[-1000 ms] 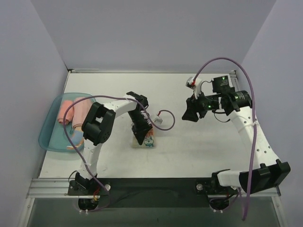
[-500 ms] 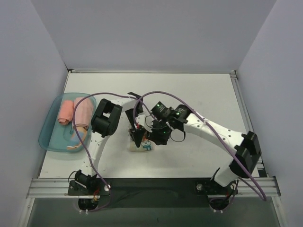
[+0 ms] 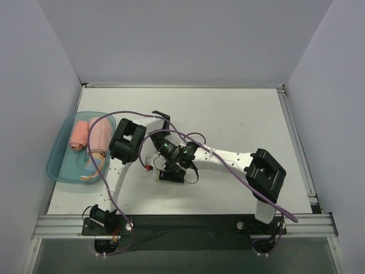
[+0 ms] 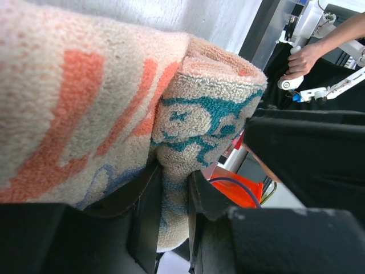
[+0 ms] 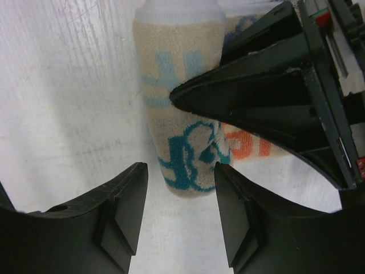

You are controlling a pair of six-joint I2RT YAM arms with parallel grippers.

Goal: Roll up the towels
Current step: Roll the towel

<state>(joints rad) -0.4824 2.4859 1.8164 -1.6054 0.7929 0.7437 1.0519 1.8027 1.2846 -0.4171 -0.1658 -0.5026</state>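
White tabletop (image 3: 239,114), lilac walls round it. Nearest, my right claw (image 5: 179,177) stands partly open and holds nothing. Just ahead of it, mid-table, lies the whitish terry towel with orange and teal lettering (image 5: 157,131), rolled, its near end between my fingertips and its long axis running straight away from that claw. My left claw (image 4: 173,188) is pinched on the roll itself. Far left, a shallow teal plastic tray (image 3: 60,165) holds the other towels (image 3: 78,136).

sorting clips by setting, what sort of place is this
Probably a robot lab test cell: two arms bolted to a white table, plain walls boxing it in, rolled towels in a tray.
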